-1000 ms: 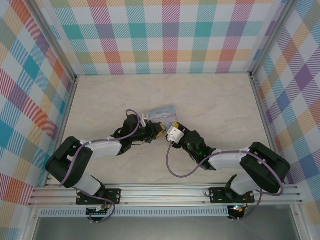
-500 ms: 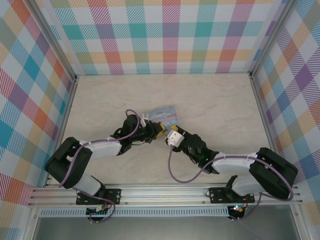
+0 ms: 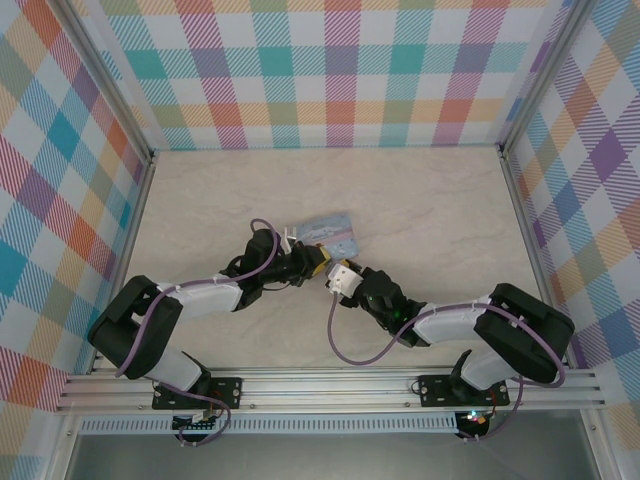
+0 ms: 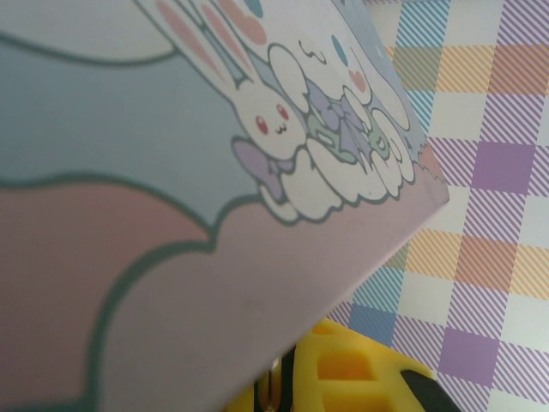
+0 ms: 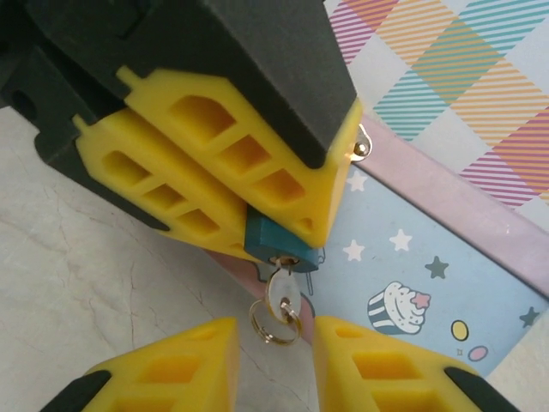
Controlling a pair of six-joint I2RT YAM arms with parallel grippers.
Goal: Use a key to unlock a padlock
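**Get the pinch square before you twist**

Top view: both arms meet mid-table point(image 3: 440, 210), the left gripper point(image 3: 318, 261) and the right gripper point(image 3: 339, 279) nearly nose to nose, just in front of the pale blue tin point(image 3: 328, 229). The lock and its key are too tiny to make out from up here.

Left wrist view: mostly the cartoon lid of the tin, really close, with a bit of yellow finger point(image 4: 352, 378) poking in at the bottom edge. You can't read the grip from here.

Right wrist view: this is the good one. The left gripper is clamped tight on the padlock point(image 5: 273, 242), whose bluish body is squeezed between the yellow pads, right above the tin's edge. The key point(image 5: 281, 293) is seated in the padlock and hangs down, with its little ring point(image 5: 275, 324) below. The right gripper's fingers point(image 5: 171, 373) stand apart on either side of the key, not touching it, so that hand is open and holding nothing.

My take: the step is pinching the key head, then turning it. I'd centre the flat head between the pads and catch the head rather than the loose ring, which would just swivel. Then rotate about the key's own axis, no sideways pull, while the left hand keeps the lock steady. A thin key slips or bends easily.
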